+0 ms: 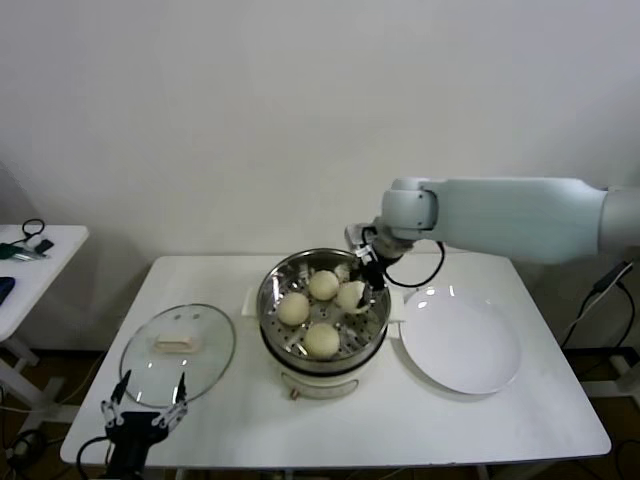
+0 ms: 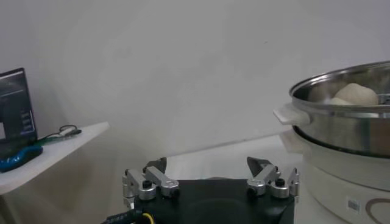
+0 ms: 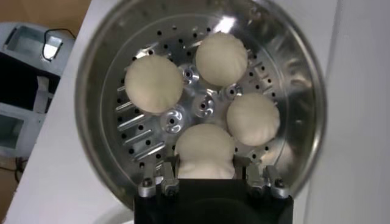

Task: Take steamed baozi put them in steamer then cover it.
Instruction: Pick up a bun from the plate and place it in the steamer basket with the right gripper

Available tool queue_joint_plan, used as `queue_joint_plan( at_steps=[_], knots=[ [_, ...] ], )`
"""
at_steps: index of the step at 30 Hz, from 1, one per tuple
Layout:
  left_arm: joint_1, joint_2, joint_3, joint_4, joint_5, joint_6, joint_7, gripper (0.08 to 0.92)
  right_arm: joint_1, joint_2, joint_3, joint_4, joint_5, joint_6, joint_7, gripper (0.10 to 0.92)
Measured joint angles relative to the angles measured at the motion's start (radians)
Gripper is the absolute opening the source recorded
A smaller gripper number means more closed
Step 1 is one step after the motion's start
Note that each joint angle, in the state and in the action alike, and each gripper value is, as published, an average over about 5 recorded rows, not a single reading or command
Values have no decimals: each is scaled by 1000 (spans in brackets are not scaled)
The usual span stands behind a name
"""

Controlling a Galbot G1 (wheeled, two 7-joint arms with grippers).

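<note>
The steamer (image 1: pixel 272 310) stands mid-table on its white pot base. Four cream-white baozi are in it: three loose ones (image 1: pixel 293 308) (image 1: pixel 323 285) (image 1: pixel 321 340) and one (image 1: pixel 351 296) at its right side between my right gripper's fingers. My right gripper (image 1: pixel 366 283) reaches into the steamer from the right and is shut on that baozi (image 3: pixel 204 152), which is just above the perforated bottom (image 3: pixel 131 125). The glass cover (image 1: pixel 178 350) lies flat on the table to the steamer's left. My left gripper (image 1: pixel 145 410) is open and empty at the front left table edge, below the cover.
An empty flat white plate (image 1: pixel 460 345) lies right of the steamer. A small side table (image 1: pixel 40 250) with cables stands far left. In the left wrist view the steamer wall (image 2: pixel 341 122) rises close by, with a baozi (image 2: pixel 356 93) showing over the rim.
</note>
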Motion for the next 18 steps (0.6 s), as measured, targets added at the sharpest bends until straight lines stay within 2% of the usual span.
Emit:
queue_joint_plan(
  at_steps=[6,14,18],
  knots=[
    [-1,0,-1,0,-1,3,1,823,-49,18,13,-32,-13,-4,11,614],
    [-2,0,-10,0,0,5,4,823,-53,19,25,-46,0,12,0,789],
    [-2,-1,-11,-1,3,6,6,823,-12,7,27,-53,24,31,-23,820]
  ],
)
